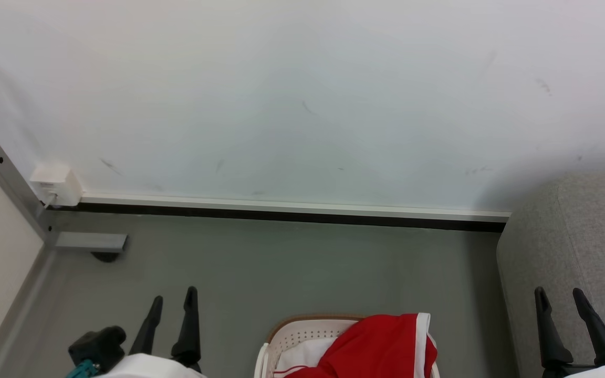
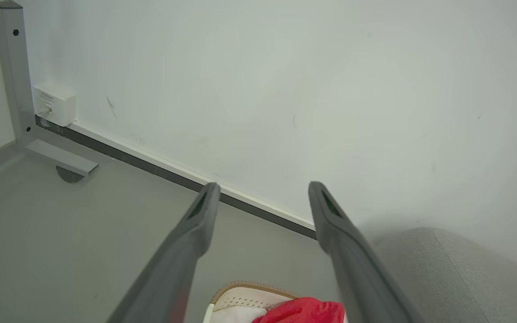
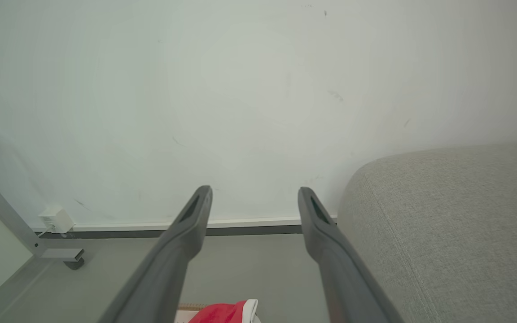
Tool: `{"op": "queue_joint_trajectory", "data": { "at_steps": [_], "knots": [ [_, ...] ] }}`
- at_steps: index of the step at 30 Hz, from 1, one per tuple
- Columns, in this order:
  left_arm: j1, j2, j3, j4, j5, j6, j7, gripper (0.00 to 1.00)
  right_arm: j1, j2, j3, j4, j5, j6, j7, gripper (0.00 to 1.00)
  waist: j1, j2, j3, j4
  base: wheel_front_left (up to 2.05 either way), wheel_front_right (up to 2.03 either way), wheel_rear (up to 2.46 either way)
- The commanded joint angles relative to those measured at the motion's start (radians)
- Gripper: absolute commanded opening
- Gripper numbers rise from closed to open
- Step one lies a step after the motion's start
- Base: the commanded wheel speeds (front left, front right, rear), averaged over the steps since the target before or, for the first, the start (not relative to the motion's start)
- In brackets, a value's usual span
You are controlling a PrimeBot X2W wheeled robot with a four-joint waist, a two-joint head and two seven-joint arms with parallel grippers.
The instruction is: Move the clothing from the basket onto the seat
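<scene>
Nothing of the task looked done. The clothing (image 1: 381, 344) lay heaped in the basket (image 1: 302, 326), a red piece with white trim draped over the rim on the side toward the seat (image 1: 586, 252), with white fabric beneath it. The seat stood just beside the basket on the robot's right, and no garment lay on the part of it in view. By that, every piece seemed left to move, though the basket's near part was cut off.

The left hand (image 1: 175, 294) stood left of the basket, apart from it, its fingers spread wide and gripping nothing. The right hand (image 1: 560, 290) stood right of the basket, before the seat's edge, likewise wide open and empty. Neither touched the clothing.
</scene>
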Motion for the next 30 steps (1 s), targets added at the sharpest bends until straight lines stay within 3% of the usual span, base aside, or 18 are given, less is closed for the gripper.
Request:
{"op": "queue_joint_trajectory", "data": {
  "at_steps": [1,30],
  "knots": [
    [-0.006,0.009,-0.001,-0.009,0.044,-0.002,-0.014,1.0,0.001,-0.011,0.0,-0.003,-0.033,-0.002,-0.013,1.0,-0.0001,-0.0001,0.0,0.0,0.0,0.0,0.0],
    [0.005,0.014,-0.019,0.001,0.346,0.002,-0.076,1.0,0.024,-0.02,-0.015,0.02,-0.267,-0.002,-0.076,1.0,-0.0001,-0.0001,-0.002,0.01,0.0,0.0,0.0]
  ]
}}
